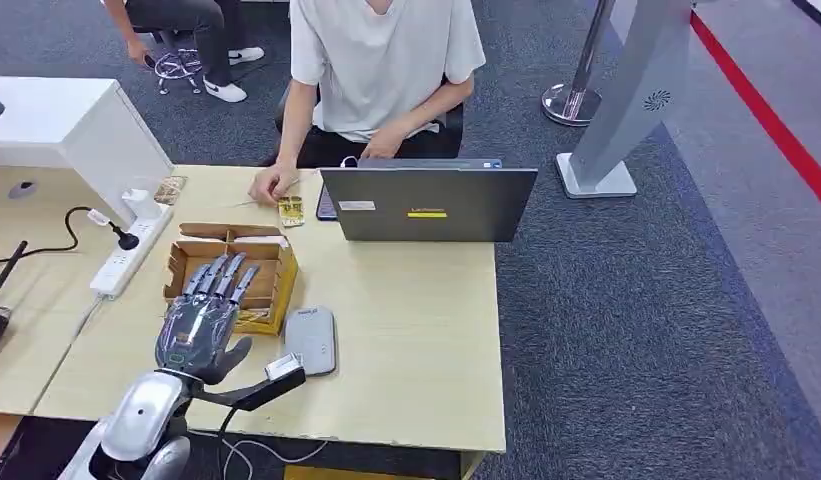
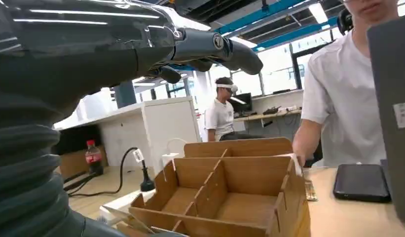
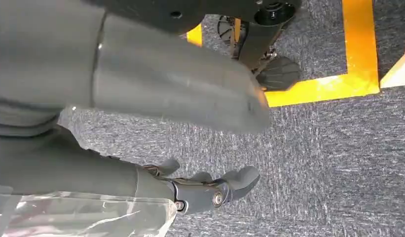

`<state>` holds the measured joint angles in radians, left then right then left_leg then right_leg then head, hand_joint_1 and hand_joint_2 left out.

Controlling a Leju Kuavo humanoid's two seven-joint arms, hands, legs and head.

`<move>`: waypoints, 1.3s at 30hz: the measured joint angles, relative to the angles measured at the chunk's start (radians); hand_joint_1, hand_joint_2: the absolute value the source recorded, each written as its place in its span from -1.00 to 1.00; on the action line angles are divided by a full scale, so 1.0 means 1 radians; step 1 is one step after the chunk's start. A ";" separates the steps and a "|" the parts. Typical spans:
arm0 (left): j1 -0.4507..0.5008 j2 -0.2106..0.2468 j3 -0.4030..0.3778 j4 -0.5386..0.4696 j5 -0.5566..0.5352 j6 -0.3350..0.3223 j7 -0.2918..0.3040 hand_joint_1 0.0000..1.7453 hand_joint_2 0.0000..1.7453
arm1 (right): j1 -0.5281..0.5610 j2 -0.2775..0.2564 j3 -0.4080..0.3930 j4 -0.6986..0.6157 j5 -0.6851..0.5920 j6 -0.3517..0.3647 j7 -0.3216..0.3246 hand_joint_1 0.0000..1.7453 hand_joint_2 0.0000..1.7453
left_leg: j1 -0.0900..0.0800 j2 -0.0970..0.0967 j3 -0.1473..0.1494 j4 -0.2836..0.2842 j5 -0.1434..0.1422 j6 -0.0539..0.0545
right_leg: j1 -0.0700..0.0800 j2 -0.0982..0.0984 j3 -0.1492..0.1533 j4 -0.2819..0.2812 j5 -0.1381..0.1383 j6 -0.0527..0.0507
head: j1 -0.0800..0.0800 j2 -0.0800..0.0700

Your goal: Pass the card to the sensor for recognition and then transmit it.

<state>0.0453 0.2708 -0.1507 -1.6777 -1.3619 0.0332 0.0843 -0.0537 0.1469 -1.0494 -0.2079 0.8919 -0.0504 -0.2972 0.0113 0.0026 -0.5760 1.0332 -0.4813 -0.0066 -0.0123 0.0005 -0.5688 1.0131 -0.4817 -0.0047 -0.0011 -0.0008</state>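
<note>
1. The left robot hand (image 1: 204, 318) hovered palm-down over the near end of the cardboard box (image 1: 277, 272), its fingers stretched out flat and apart, gripping nothing.
2. In the left wrist view that hand's dark fingers (image 2: 225, 49) reached out above the box (image 2: 239, 192), with clear space between them and the cardboard.
3. The box stood on the pale wooden counter (image 1: 416, 330), split by cardboard dividers (image 2: 210, 182) into compartments; I could not tell what lay in them.
4. A thin pale card (image 1: 254, 318) seemed to lie in the near part of the box, just beside the fingers, though it was too small to be sure of.
5. The grey sensor (image 1: 312, 340), a flat rounded device, lay on the counter just to the right of the box and beside the left thumb.
6. A small white block (image 1: 282, 366) on a dark bracket stuck out from the left wrist, near the sensor's near end.
7. The right robot hand (image 3: 210, 190) hung low over grey carpet (image 3: 338, 163) marked with yellow tape (image 3: 360, 54); its fingers were loosely curled and apart, with nothing in them.
8. A person in a white shirt (image 1: 381, 60) sat across the counter behind an open laptop (image 1: 428, 203), one hand (image 1: 271, 183) resting on the counter.
9. A dark phone (image 2: 361, 181) lay flat beside the laptop.
10. A white power strip (image 1: 131, 250) lay at the left of the box.
</note>
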 joint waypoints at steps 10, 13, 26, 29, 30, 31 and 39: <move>-0.012 -0.008 0.008 0.044 -0.004 -0.016 0.009 -1.00 1.00 | 0.000 0.000 -0.002 0.000 0.000 0.004 0.005 -1.00 1.00 | 0.000 0.000 0.000 0.000 0.000 0.000 | 0.000 0.000 0.000 0.000 0.000 0.000 | 0.000 0.000; -0.020 -0.013 0.008 0.061 -0.012 -0.022 0.017 -1.00 1.00 | -0.001 0.000 -0.003 0.000 0.000 0.004 0.005 -1.00 1.00 | 0.000 0.000 0.000 0.000 0.000 0.000 | 0.000 0.000 0.000 0.000 0.000 0.000 | 0.000 0.000; -0.034 -0.029 0.018 0.125 -0.024 -0.024 0.031 -1.00 1.00 | -0.004 -0.007 -0.025 -0.001 -0.003 0.004 0.006 -1.00 1.00 | 0.000 0.000 0.000 0.000 0.000 0.000 | 0.000 0.000 0.000 0.000 0.000 0.000 | 0.000 0.000; -0.035 -0.029 0.022 0.135 -0.027 -0.023 0.035 -1.00 1.00 | -0.004 -0.009 -0.026 -0.001 -0.001 0.004 0.007 -1.00 1.00 | 0.000 0.000 0.000 0.000 0.000 0.000 | 0.000 0.000 0.000 0.000 0.000 0.000 | 0.000 0.000; -0.035 -0.030 0.024 0.138 -0.027 -0.023 0.037 -1.00 1.00 | -0.004 -0.010 -0.026 -0.001 -0.001 0.005 0.008 -1.00 1.00 | 0.000 0.000 0.000 0.000 0.000 0.000 | 0.000 0.000 0.000 0.000 0.000 0.000 | 0.000 0.000; -0.036 -0.030 0.024 0.140 -0.027 -0.023 0.039 -1.00 1.00 | -0.004 -0.010 -0.026 -0.001 -0.001 0.006 0.009 -1.00 1.00 | 0.000 0.000 0.000 0.000 0.000 0.000 | 0.000 0.000 -0.001 0.000 0.000 0.000 | 0.000 0.000; -0.072 -0.037 0.035 0.172 -0.042 -0.024 0.044 -1.00 1.00 | -0.006 -0.012 -0.027 -0.001 0.010 0.006 0.019 -1.00 1.00 | 0.000 0.000 0.000 0.000 0.000 0.000 | 0.000 0.000 0.000 0.000 0.000 0.000 | 0.000 0.000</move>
<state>-0.0262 0.2342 -0.1160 -1.5053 -1.4038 0.0088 0.1286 -0.0592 0.1347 -1.0761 -0.2090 0.9014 -0.0446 -0.2777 0.0113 0.0028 -0.5758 1.0333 -0.4813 -0.0066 -0.0122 0.0007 -0.5690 1.0131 -0.4815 -0.0048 -0.0011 -0.0008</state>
